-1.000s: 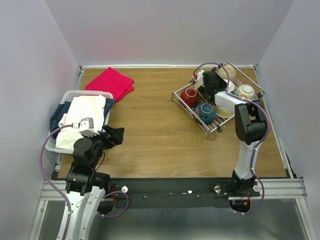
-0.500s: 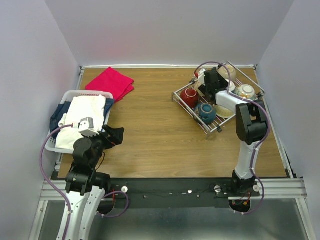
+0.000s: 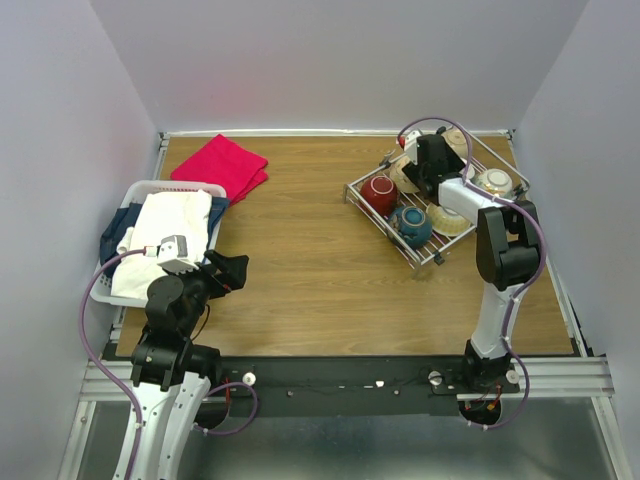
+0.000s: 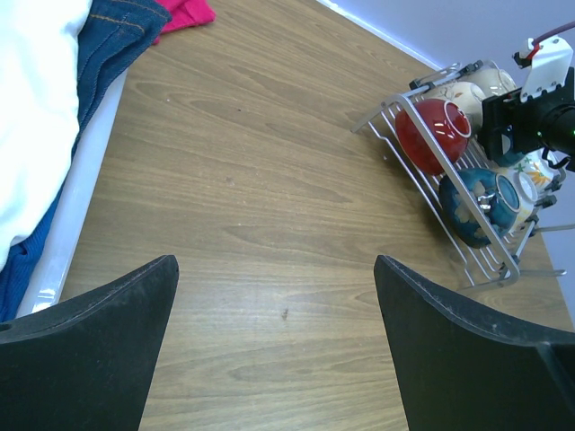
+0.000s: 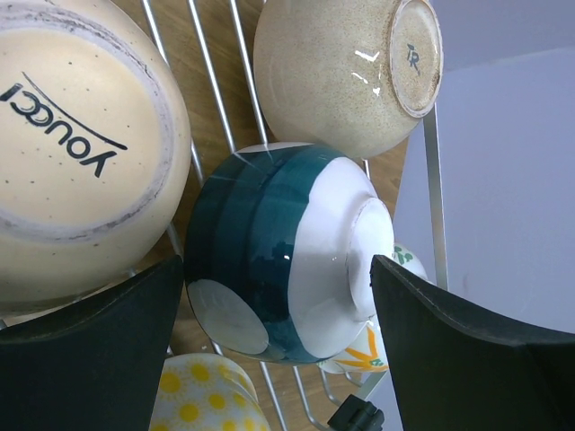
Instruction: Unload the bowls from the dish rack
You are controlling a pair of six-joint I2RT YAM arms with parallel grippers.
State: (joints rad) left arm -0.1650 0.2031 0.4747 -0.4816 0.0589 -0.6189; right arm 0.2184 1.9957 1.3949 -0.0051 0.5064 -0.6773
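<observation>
Wood table point(image 3: 300, 270) with pale walls around it, and honestly the job looks like it hasn't started: I can't spot a single bowl out on the wood. Closest in, the left gripper point(image 4: 274, 265) hangs well above the table on the left with its fingers spread wide and nothing between them. Just beyond it sits a white basket point(image 3: 150, 187) stuffed with a white cloth point(image 3: 175, 225) and some denim point(image 4: 117, 36), no dishes in there. Over on the far right is the rack point(image 3: 380, 228), and that's where every bowl I can see is. At its near side are a red bowl point(image 3: 379, 192) and a spotted teal bowl point(image 3: 411, 225), both upside down. Deeper in, the right gripper point(image 5: 277, 269) is down among the dishes, fingers apart and straddling a striped teal bowl point(image 5: 243, 242) without clamping it, so I'd guess that's the first one to go. Packed around it are a cream bowl point(image 5: 72, 135), a tan bowl point(image 5: 341, 72) and a yellow-dotted one point(image 5: 202, 395). Way back left, a red cloth point(image 3: 222, 165) lies flat.
</observation>
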